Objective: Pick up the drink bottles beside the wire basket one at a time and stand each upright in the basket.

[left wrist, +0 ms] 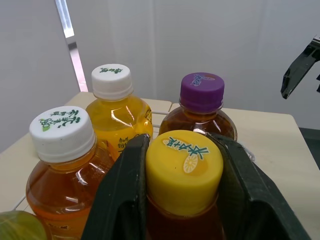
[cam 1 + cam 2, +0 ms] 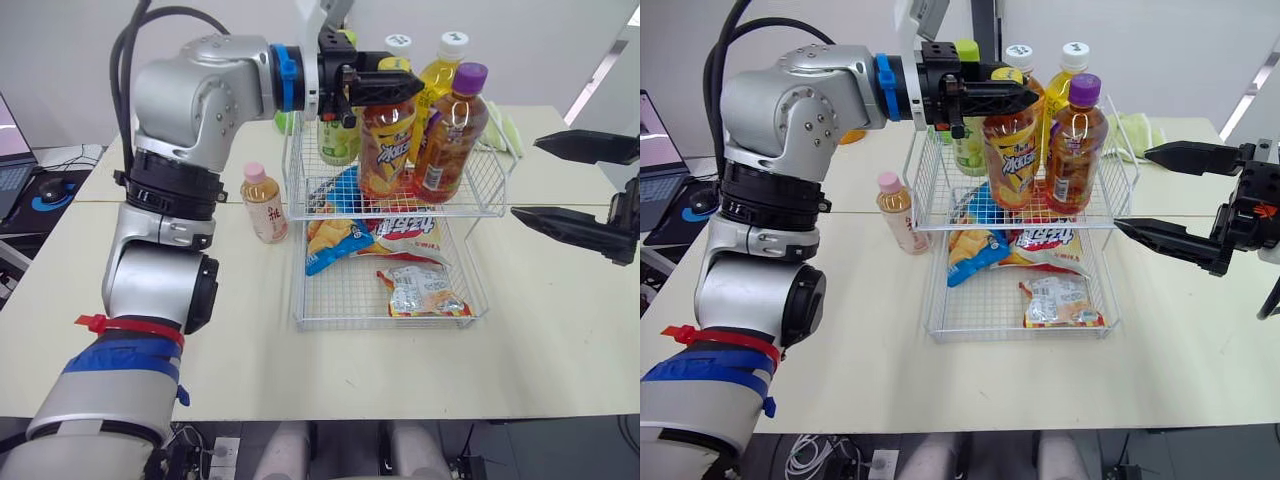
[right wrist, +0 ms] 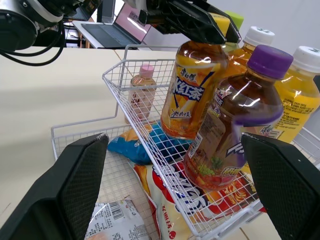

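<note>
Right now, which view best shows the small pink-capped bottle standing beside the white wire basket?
Left eye view: the small pink-capped plastic bottle stands whole and unobstructed, just left of the white wire basket. Right eye view shows much the same. Right wrist view sees it through the basket's wires.

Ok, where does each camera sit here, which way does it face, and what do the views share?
Left and right eye: on the head, facing forward and down over the table; left arm at left, right gripper open at right.
Left wrist: looks along left gripper, shut on the yellow-capped bottle.
Right wrist: looks between its own fingers at the wire basket.
Shared: all show that bottle.
</note>
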